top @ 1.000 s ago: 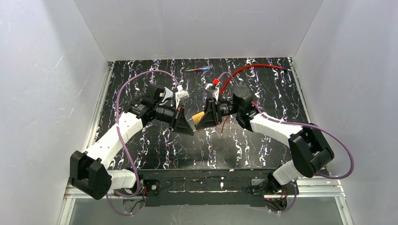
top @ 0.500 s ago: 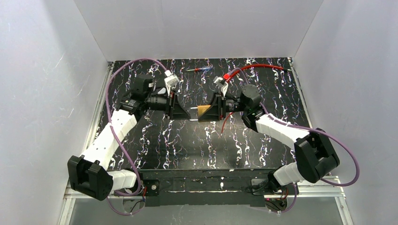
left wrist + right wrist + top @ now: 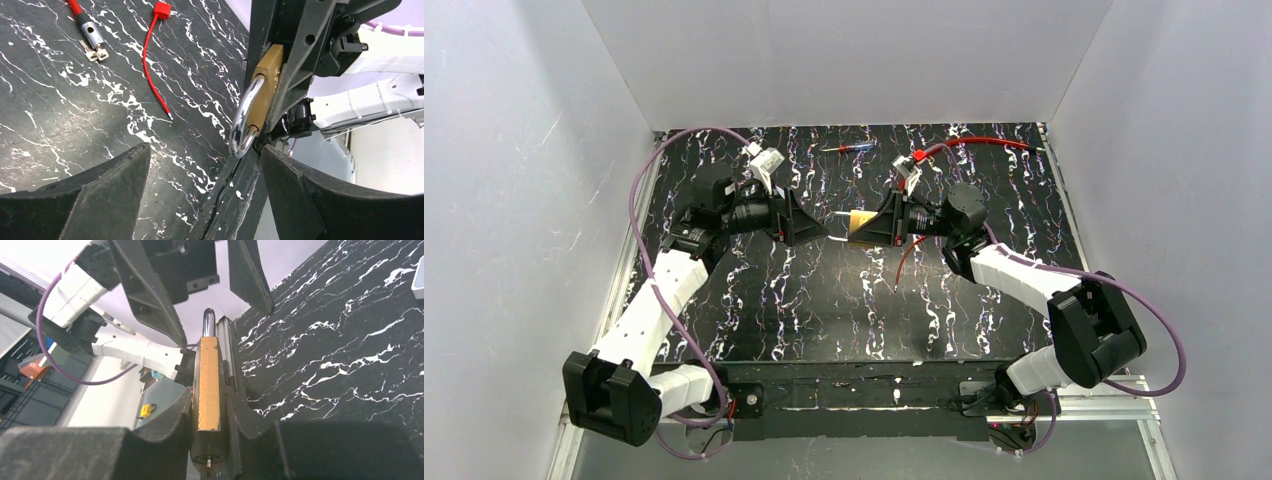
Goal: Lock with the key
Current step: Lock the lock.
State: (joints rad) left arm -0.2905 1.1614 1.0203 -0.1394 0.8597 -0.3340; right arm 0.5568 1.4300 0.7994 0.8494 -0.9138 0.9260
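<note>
My right pincer (image 3: 209,402) is clamped on the flat sides of a brass padlock (image 3: 266,80), held above the middle of the black marbled table (image 3: 824,310). The lock's long axis runs left to right, roughly level, with the steel shackle (image 3: 245,117) pointing left and the keyhole end facing back toward my right wrist. My left pincer (image 3: 205,150) faces it with its jaws wide, just short of the shackle and not touching. Both arms bend inward from the near edge. The brass edge looks scuffed. Toward the far side lie small keys (image 3: 94,50) and a red cable (image 3: 149,65).

Brass padlock (image 3: 209,385) aloft, shackle (image 3: 242,122) seemingly shut; keys (image 3: 95,51) lying flat.
</note>
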